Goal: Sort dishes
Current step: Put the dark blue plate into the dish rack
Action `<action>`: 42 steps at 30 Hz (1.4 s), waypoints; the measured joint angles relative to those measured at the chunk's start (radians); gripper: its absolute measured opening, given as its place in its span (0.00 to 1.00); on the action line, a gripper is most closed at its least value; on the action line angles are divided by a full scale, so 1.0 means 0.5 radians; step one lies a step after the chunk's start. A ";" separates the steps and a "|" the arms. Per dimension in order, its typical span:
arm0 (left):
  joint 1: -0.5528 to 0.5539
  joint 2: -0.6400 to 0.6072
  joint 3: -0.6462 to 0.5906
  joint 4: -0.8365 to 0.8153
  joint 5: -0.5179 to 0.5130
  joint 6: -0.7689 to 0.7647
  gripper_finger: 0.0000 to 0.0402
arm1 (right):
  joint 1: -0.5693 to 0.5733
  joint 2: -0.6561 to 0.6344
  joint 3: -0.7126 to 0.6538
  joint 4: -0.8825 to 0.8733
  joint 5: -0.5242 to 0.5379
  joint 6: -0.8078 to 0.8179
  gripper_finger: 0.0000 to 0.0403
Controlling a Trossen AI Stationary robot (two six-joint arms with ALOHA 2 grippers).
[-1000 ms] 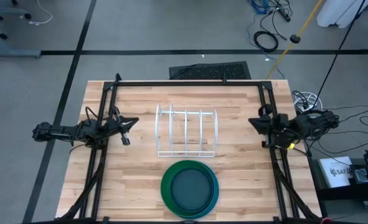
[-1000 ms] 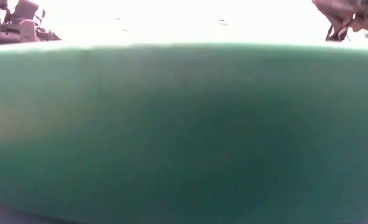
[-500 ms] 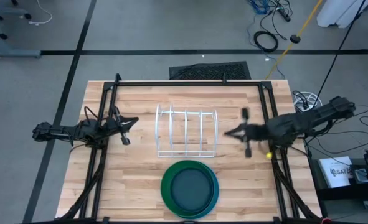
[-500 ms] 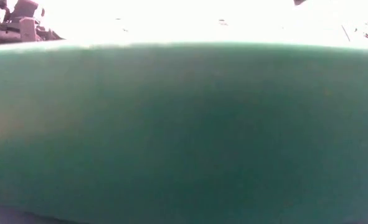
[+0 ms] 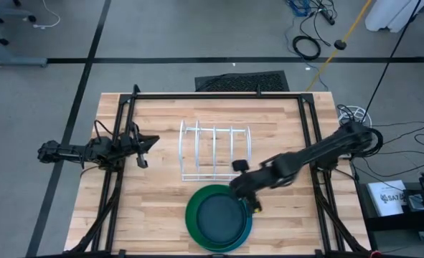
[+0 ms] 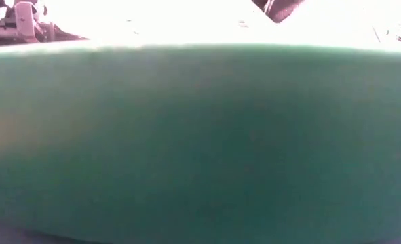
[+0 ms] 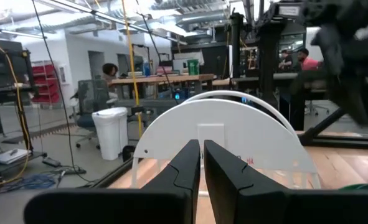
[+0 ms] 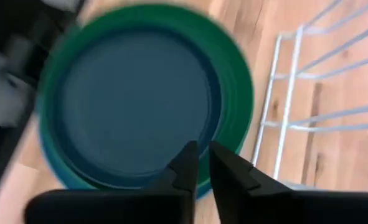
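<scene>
Dishes (image 5: 218, 218) sit stacked on the table (image 5: 161, 208) as the right pincer (image 5: 242, 188), fingers apparently pressed together, hangs beside their rim.

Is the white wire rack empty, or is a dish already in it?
Empty: the white wire rack holds nothing; the dishes lie stacked beside it.

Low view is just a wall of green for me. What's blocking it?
Observer: The green plate sits at the table's near edge, right against that camera.
Operator: Anything in it?
Observer: A dark teal dish nests inside.
Operator: Where's the right gripper?
Observer: The right gripper is above the stack's rim on the rack side, fingers shut.
Operator: And the rack?
Observer: The white wire rack stands behind the stack, holding no dishes.
</scene>
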 joint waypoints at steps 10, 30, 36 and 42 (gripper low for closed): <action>0.000 0.000 0.000 -0.045 0.046 -0.128 0.09 | -0.102 0.478 0.196 -0.103 0.000 -0.071 0.40; 0.000 0.002 0.001 -0.258 0.114 -0.262 0.09 | -0.227 0.642 0.196 0.112 -0.217 0.117 0.33; 0.000 0.002 0.001 -0.257 0.114 -0.262 0.09 | -0.224 0.655 0.196 0.148 -0.203 0.207 0.32; 0.000 0.003 0.000 -0.257 0.114 -0.262 0.09 | -0.198 0.710 0.193 0.159 -0.187 0.265 0.32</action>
